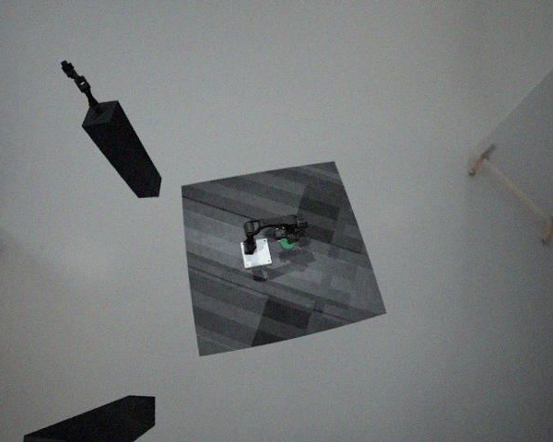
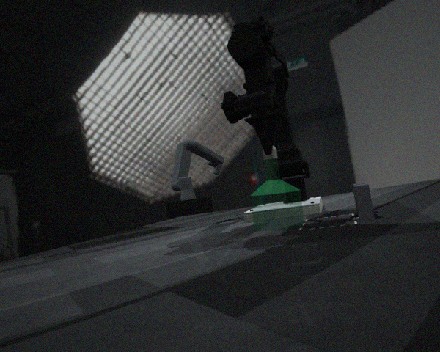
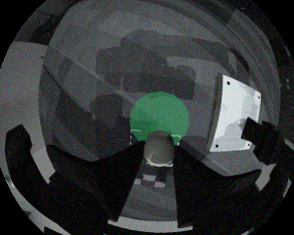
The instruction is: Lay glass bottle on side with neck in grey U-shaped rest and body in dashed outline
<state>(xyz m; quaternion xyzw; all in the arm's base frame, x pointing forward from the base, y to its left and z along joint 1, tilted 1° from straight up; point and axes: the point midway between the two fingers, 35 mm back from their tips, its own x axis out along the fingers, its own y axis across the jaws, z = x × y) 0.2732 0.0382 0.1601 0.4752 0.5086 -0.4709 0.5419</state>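
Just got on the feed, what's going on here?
The arm's end effector is closed on the top of the green glass bottle, which is upright. The grey rest stands off to one side, with the dashed outline on the table top between it and the bottle. The bottle has not been laid down, so tipping it over, placing its neck in the rest and letting go all remain.
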